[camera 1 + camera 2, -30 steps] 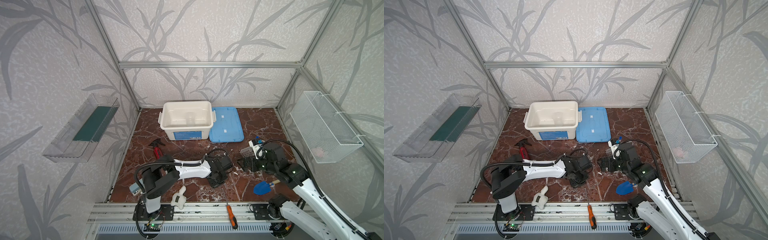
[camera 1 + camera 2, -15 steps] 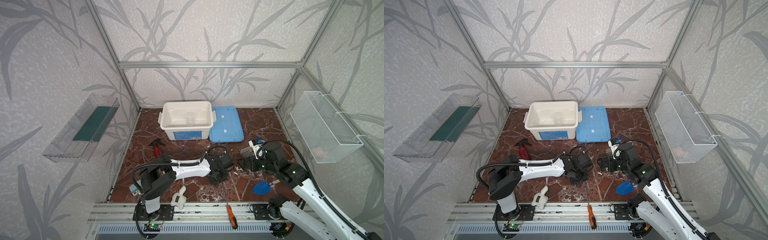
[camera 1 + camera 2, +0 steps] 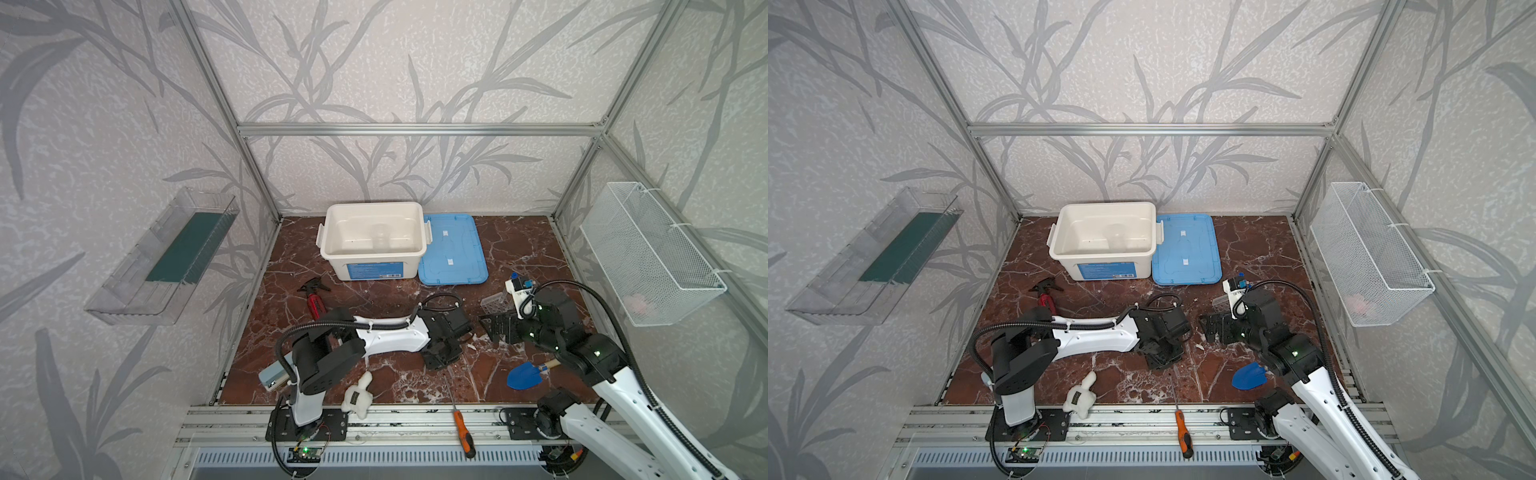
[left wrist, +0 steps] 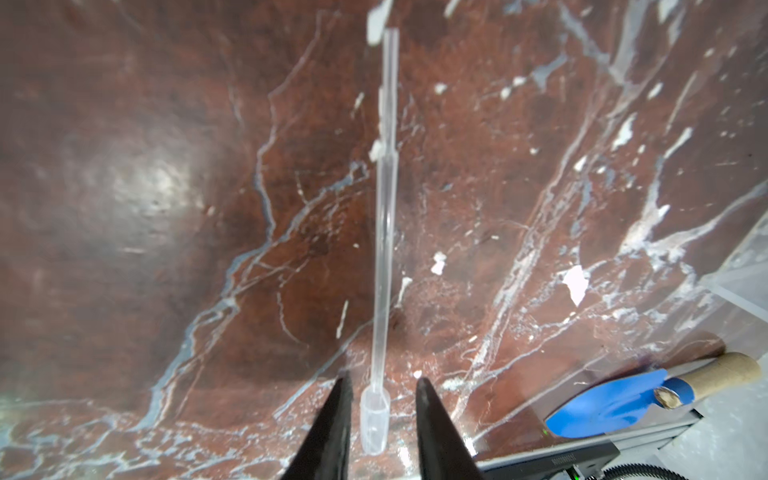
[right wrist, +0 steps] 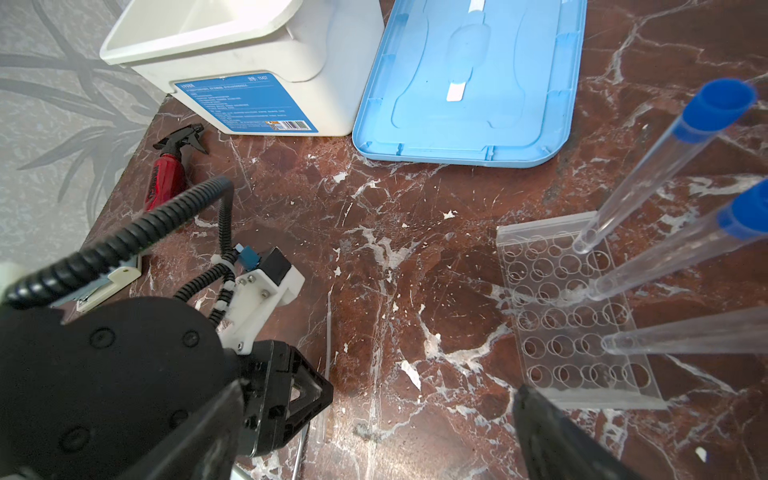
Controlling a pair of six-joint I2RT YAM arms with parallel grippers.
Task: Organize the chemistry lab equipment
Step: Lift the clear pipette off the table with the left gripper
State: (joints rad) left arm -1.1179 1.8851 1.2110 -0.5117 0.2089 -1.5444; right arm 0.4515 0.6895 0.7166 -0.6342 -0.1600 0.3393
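Note:
A thin clear rod [image 4: 384,232] with a small scoop end lies flat on the marble floor. My left gripper [image 4: 382,379] straddles the scoop end, its jaws a little apart with a gap on each side, and it is closing. In a top view it [image 3: 440,357] sits low at mid-floor. The clear perforated rack [image 5: 552,316] stands to the right, holding three tilted test tubes [image 5: 648,166], two of them showing blue caps. My right gripper [image 5: 378,388] hangs wide open and empty between the left gripper and the rack [image 3: 494,303].
A white bin [image 3: 374,237] and its blue lid [image 3: 451,249] lie at the back. A red spray bottle [image 3: 313,297], a white plush toy [image 3: 357,397], an orange-handled screwdriver [image 3: 461,424] and a blue trowel [image 3: 525,374] are on the floor. A wire basket [image 3: 648,253] hangs on the right wall.
The left gripper's jaws have parted from shut, and its wrist has shifted slightly. The right arm has shifted slightly to the right.

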